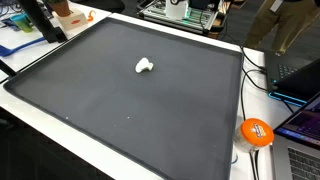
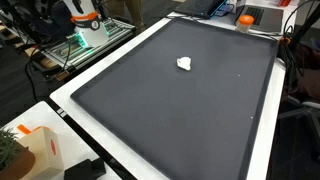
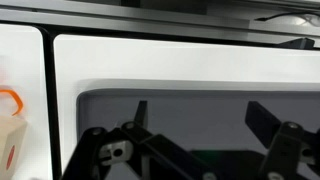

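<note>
My gripper [image 3: 200,108] is open and empty, its two black fingers spread wide over the near edge of a large dark mat [image 3: 200,100]. In one exterior view the gripper shows beyond the edge of the mat [image 1: 50,30] [image 2: 85,170]; in the other it is out of view. A small white object [image 1: 145,67] [image 2: 185,63] lies alone near the middle of the mat [image 1: 130,110] [image 2: 180,110], far from the gripper and out of the wrist view. A white box with orange markings [image 3: 10,135] [image 2: 35,150] [image 1: 68,12] stands on the white table beside the gripper.
The mat lies on a white table [image 1: 150,165] [image 2: 75,110]. An orange round object [image 1: 256,132] [image 2: 245,20] sits at one corner among cables. Laptops [image 1: 300,75] and a metal rack [image 2: 75,45] stand around the table. A person [image 1: 285,25] stands behind.
</note>
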